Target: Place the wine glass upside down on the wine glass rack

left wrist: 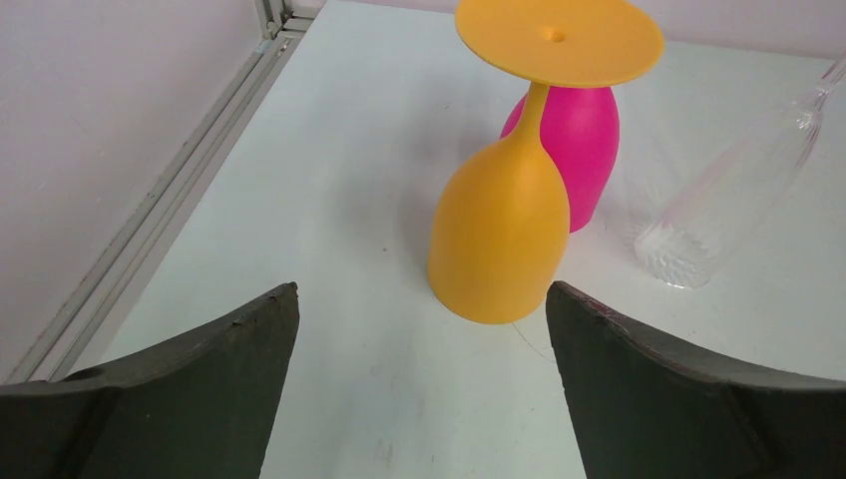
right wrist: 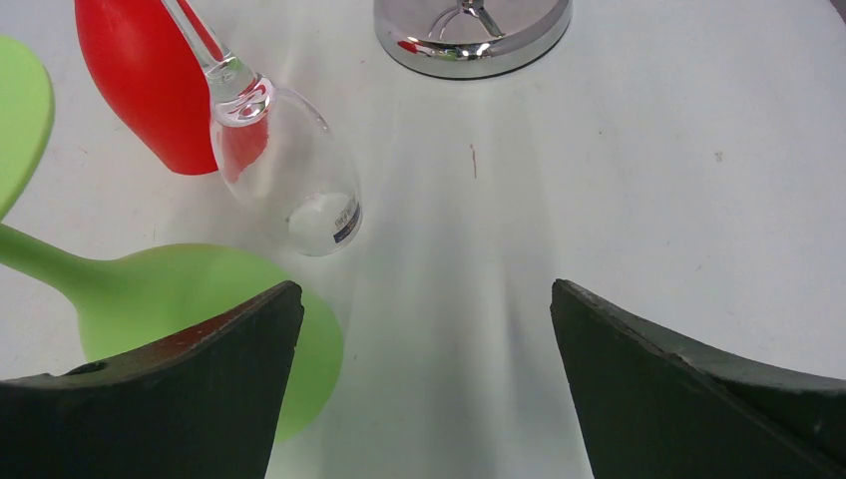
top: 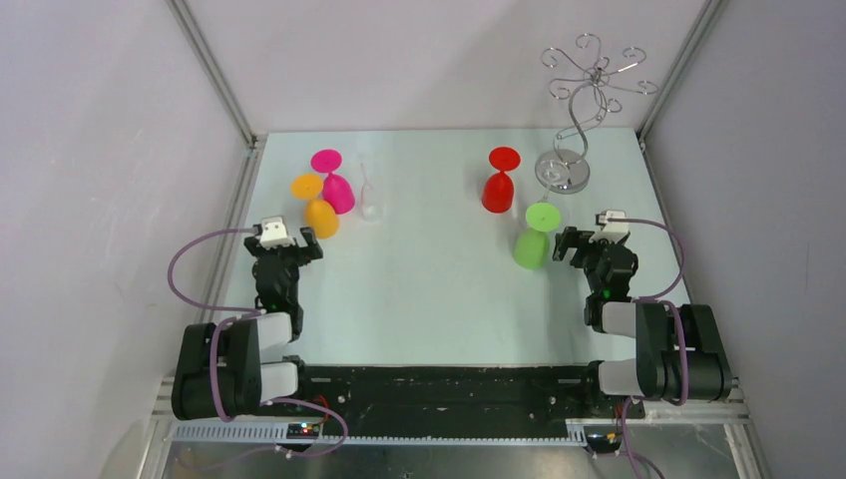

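**On the bench, two wide-open hands among upturned glasses**

At the near left, the left arm sits folded low, its forearm reaching forward. The left hand [left wrist: 422,299] holds nothing, its jaws spread wide towards the orange glass [left wrist: 502,235], which stands on its rim just ahead. The pink glass [left wrist: 579,150] stands close behind the orange one. A clear glass [left wrist: 733,190] to their right is cut off by the wrist view's edge and faint from above.

Right of centre are the red glass [top: 498,185] and the green glass [top: 536,239], both inverted. A second clear glass [right wrist: 284,175] shows between them, its stance hard to judge.

The right arm mirrors the left. The right hand [right wrist: 426,299] is likewise spread wide and holds nothing, and one finger hides part of the green glass.

The wine glass rack [top: 584,110] stands upright at the far right corner with its curled arms bare. The right wrist view shows only its base.
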Motion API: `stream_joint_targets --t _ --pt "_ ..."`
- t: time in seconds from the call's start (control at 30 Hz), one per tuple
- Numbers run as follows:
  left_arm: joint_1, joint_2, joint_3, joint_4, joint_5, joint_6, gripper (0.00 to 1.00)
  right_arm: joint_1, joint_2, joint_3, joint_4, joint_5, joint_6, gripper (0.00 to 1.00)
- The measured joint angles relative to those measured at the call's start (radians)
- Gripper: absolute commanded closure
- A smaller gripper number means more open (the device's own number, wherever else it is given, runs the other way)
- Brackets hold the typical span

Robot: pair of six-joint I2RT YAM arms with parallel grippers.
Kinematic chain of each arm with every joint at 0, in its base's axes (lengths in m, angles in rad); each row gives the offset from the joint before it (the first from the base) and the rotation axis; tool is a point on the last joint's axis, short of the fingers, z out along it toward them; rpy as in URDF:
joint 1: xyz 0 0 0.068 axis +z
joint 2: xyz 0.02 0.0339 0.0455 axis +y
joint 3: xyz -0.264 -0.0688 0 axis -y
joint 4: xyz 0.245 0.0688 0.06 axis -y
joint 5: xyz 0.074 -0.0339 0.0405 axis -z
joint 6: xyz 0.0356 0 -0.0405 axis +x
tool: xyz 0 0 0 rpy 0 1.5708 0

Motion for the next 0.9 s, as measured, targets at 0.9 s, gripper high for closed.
stream_joint_targets --t 0.9 --pt "-0.047 -0.135 -0.004 -0.047 -0.042 0.014 0.02 -0.009 -0.247 0.003 -0.186 0.008 0.001 0.0"
